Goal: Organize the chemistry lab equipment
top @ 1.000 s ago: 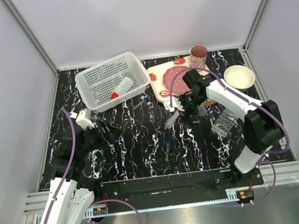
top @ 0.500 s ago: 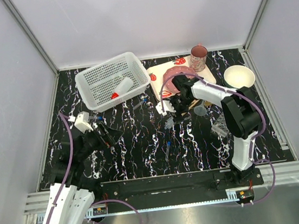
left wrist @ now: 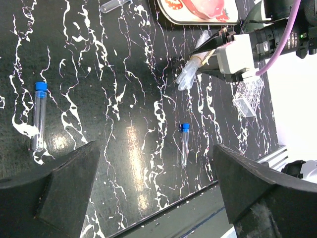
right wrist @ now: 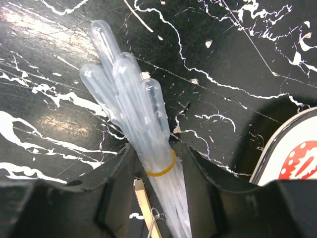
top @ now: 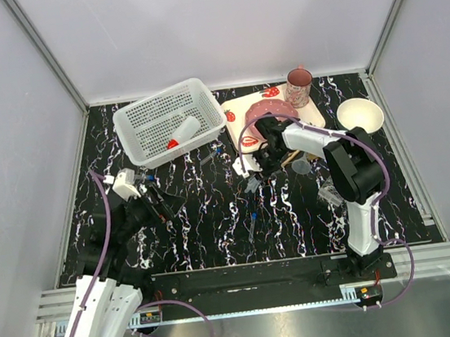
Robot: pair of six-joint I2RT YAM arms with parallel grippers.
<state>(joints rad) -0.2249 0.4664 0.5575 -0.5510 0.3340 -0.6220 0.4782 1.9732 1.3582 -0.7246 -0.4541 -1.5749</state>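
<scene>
A bundle of clear plastic tubes [right wrist: 129, 94], tied with a yellow band, lies on the black marbled table. My right gripper [right wrist: 157, 153] is closed around it at the band, both fingers touching it. A wooden-handled tool [right wrist: 147, 201] lies under the jaws. From above, the right gripper [top: 259, 167] is at the near edge of the strawberry tray. My left gripper [left wrist: 158, 198] hovers open and holds nothing, above two blue-capped vials [left wrist: 38, 116] [left wrist: 184, 144]. The white squeeze bottle [top: 181, 132] lies in the white basket [top: 140, 113]. The clear tube rack [top: 332, 188] stands at the right.
The strawberry-print tray [top: 238, 105] with a pink plate sits behind the right gripper, with a mug [top: 299, 85] at its far corner. A round white bowl [top: 359, 115] is at the right edge. Another small tube [left wrist: 111, 5] lies near the basket.
My right gripper has moved left and down onto the tube bundle, and its jaws have closed from wide open onto it. The left arm shifted slightly.
</scene>
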